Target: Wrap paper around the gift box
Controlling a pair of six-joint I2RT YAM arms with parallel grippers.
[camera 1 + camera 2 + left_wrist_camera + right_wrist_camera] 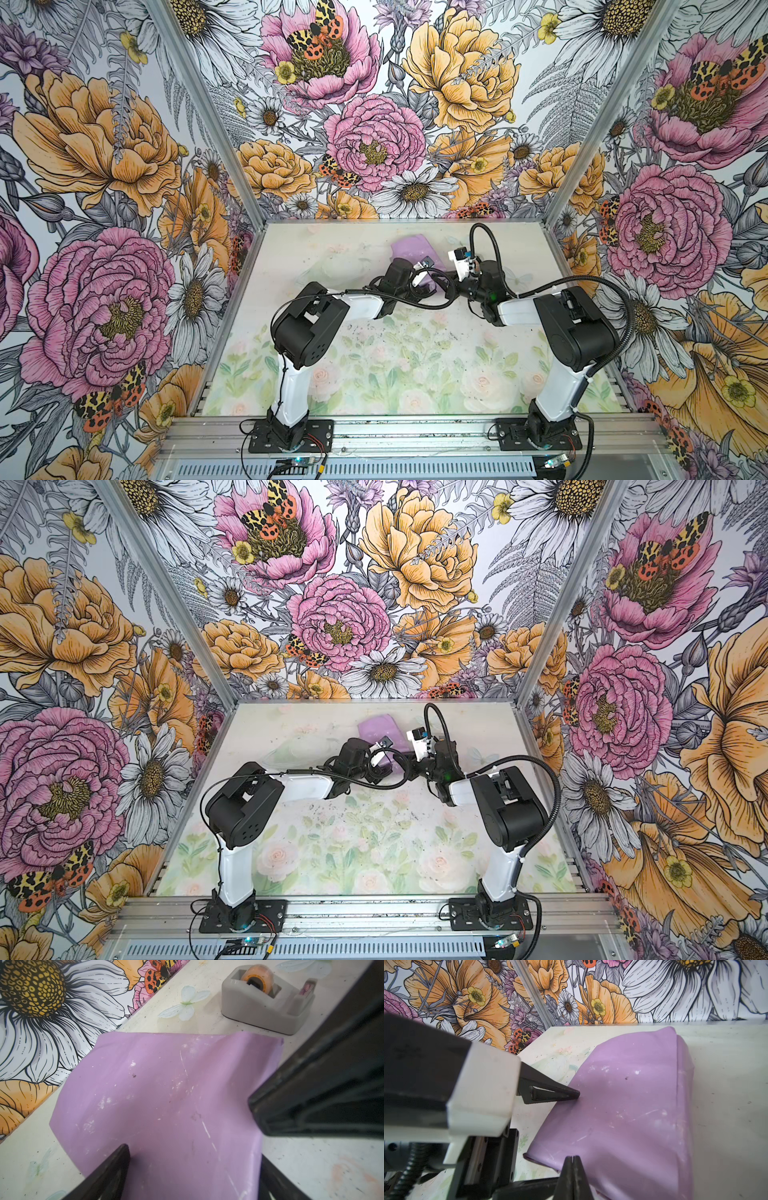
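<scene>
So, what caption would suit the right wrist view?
Shut right gripper at the edge of lilac paper mounded on the table.

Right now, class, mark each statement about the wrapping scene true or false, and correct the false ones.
1. The left gripper is shut. False: its jaws stand wide apart at the paper.
2. The right gripper is shut. True.
3. The tape dispenser is red. False: it is grey.
4. The dispenser stands on the paper. False: it stands on the table, apart from the paper.
5. The paper is lilac. True.
</scene>
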